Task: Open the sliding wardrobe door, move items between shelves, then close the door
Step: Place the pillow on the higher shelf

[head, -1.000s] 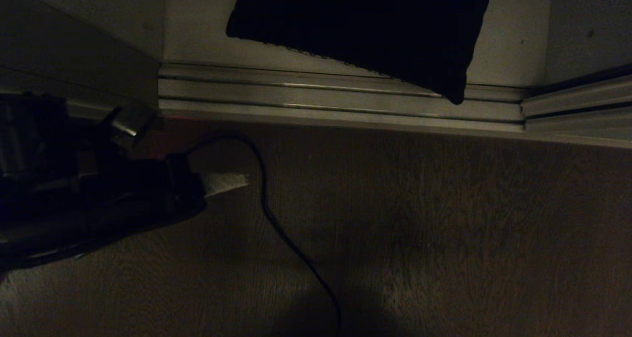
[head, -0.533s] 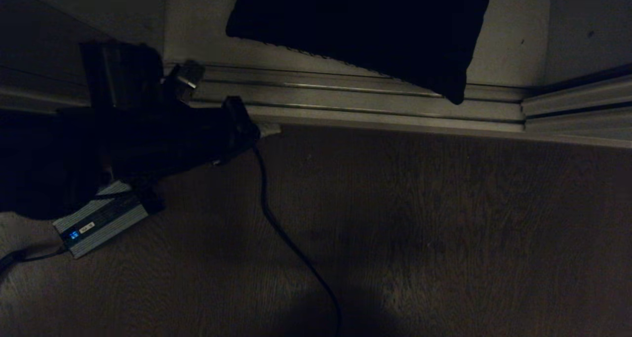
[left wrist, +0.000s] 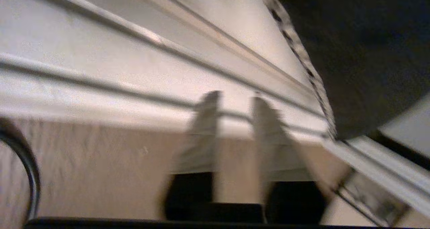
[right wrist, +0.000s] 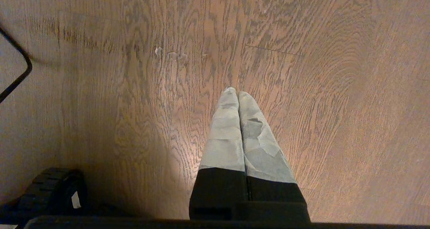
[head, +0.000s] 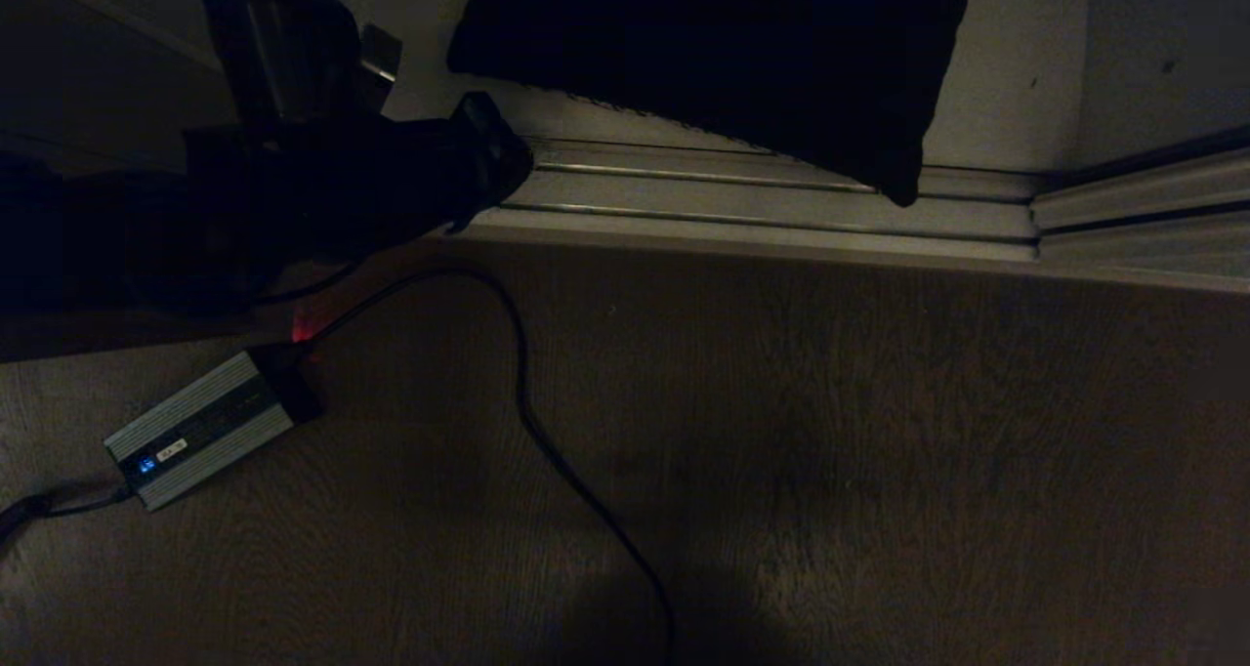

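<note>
The cushion (head: pixel 713 51) shows as a dark rectangle lying on the off-white bottom shelf (head: pixel 1006 90), one corner hanging over the ribbed floor track (head: pixel 732 197). My left arm (head: pixel 391 187) reaches in from the left, its tip just short of the cushion's near left corner. In the left wrist view my left gripper (left wrist: pixel 236 98) hovers over the track (left wrist: pixel 100 71), open and empty, with the cushion (left wrist: pixel 362 47) beside it and apart from it. My right gripper (right wrist: pixel 235 92) hangs shut over the wood floor. A grey panel (head: pixel 1162 61) flanks the opening on the right; I cannot tell whether it is the sliding door.
A small silver box (head: pixel 195 441) with a blue light lies on the wood floor at the left. Its black cable (head: pixel 527 422) loops across the floor toward me. One wheel of my base (right wrist: pixel 50 188) shows in the right wrist view.
My left arm has swung up from the floor at the left to the track beside the cushion, uncovering the silver box. The cushion has not moved.
</note>
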Robot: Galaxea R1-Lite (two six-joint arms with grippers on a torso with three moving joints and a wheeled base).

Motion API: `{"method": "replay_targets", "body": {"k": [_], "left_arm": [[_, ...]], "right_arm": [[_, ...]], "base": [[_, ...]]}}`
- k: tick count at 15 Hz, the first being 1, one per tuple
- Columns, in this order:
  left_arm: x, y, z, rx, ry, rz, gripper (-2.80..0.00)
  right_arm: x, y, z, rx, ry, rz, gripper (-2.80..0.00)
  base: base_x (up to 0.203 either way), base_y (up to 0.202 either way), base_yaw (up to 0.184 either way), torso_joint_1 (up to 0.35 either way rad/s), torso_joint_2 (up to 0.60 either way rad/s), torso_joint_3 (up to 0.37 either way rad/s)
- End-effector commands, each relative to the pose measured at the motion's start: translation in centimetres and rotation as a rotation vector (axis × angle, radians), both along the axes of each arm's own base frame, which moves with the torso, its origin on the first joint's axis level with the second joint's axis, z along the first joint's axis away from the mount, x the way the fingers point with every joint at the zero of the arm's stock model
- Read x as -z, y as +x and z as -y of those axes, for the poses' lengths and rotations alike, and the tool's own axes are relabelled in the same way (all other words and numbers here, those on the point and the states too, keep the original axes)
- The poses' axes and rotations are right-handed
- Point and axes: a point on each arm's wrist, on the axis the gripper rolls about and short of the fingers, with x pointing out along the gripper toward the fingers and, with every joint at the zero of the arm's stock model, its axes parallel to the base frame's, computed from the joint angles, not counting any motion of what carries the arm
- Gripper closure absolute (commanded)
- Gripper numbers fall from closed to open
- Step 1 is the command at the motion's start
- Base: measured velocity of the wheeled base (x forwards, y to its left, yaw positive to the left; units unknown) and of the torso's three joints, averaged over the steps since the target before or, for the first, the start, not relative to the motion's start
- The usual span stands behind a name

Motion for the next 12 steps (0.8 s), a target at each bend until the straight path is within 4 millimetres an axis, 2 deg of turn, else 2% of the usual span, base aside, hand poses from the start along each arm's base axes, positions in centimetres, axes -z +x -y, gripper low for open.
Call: {"method": "replay_targets", "body": {"k": [1,4,7,10,12], "left_arm": [[0.0,1.3,0.4,-0.007,-0.012,0.011,-2.80],[-0.2,2.3,0.6,-0.040,-0.042,0.086,-2.80],[-2.0,2.4,0.1,-0.086,-0.094,0.199,-2.80],[-1.8,3.8,-0.2,-0.099,-0.109,0.234,-2.80],[-1.0,5.1,0.1,-0.098,-0.112,0.246,-2.80]], "right_arm": [[0.1,0.0,0.0,-0.001,-0.001,-0.003,0.00],[0.1,0.0,0.0,-0.001,-0.001,-0.003,0.00],[0.1,0.0,0.0,-0.001,-0.001,-0.003,0.00],[0.1,0.0,0.0,-0.001,-0.001,-0.002,0.00],[0.1,0.0,0.0,-0.001,-0.001,-0.003,0.00]], "base": [[0.000,0.000,0.000,0.000,0.00,0.000],[0.000,0.000,0.000,0.000,0.00,0.000],[0.000,0.000,0.000,0.000,0.00,0.000],[0.000,0.000,0.000,0.000,0.00,0.000],[0.000,0.000,0.000,0.000,0.00,0.000]]}}
